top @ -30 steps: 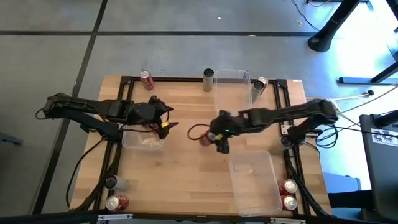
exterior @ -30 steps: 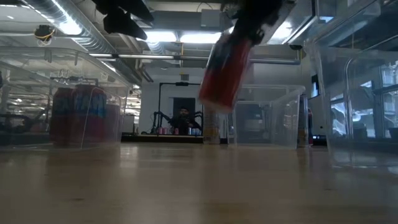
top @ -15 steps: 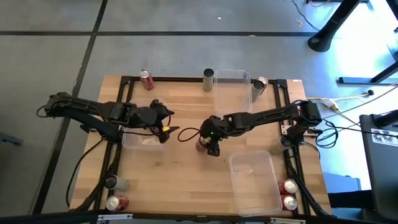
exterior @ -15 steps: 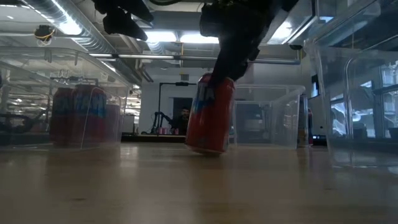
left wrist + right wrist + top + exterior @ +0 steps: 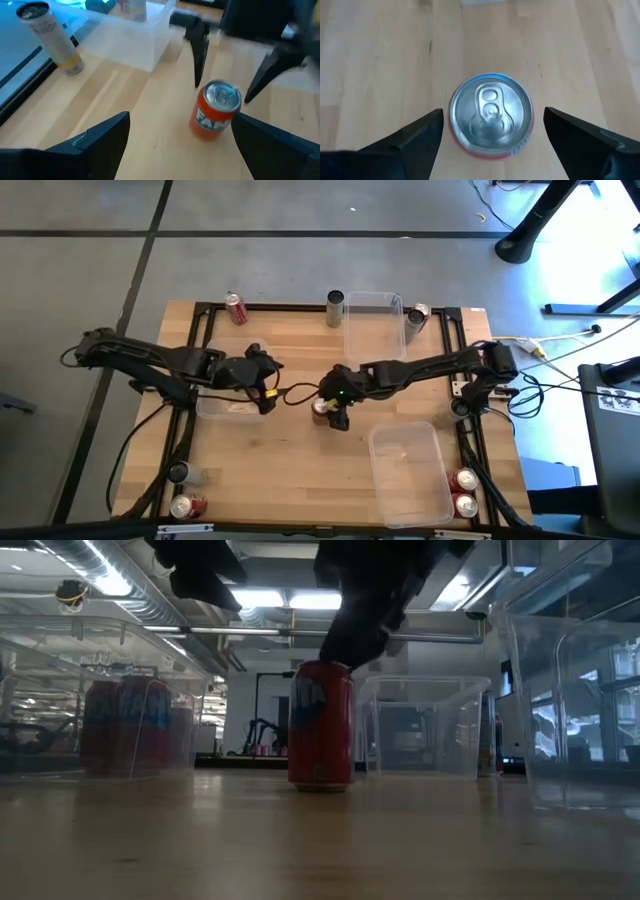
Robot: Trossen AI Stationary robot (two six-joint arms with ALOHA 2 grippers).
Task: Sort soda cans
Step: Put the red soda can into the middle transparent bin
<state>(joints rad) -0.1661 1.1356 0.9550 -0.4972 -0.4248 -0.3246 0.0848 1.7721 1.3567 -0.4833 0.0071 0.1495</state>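
A red soda can with a silver top (image 5: 320, 725) stands upright on its base in the middle of the table (image 5: 322, 409). My right gripper (image 5: 492, 114) is open and hangs just above the can, pointing down. Its fingers stand on either side of the can's top (image 5: 220, 95) without touching it. My left gripper (image 5: 180, 125) is open and faces the can from the table's left (image 5: 268, 390), a short way off. Further cans stand at the table's edges: a red one (image 5: 236, 307) and a grey one (image 5: 335, 308) at the far edge.
Clear plastic bins (image 5: 228, 407) sit at the far middle (image 5: 375, 320), near right (image 5: 410, 475) and under my left arm, the last holding red cans (image 5: 130, 725). More cans stand at the near-left (image 5: 186, 506), near-right (image 5: 464, 492) and far-right (image 5: 418, 316) corners.
My right gripper has carried the tilted, lifted red can down and a little toward the table's left, stood it upright on the wood and let go. The can now stands free. My left gripper has edged toward the can.
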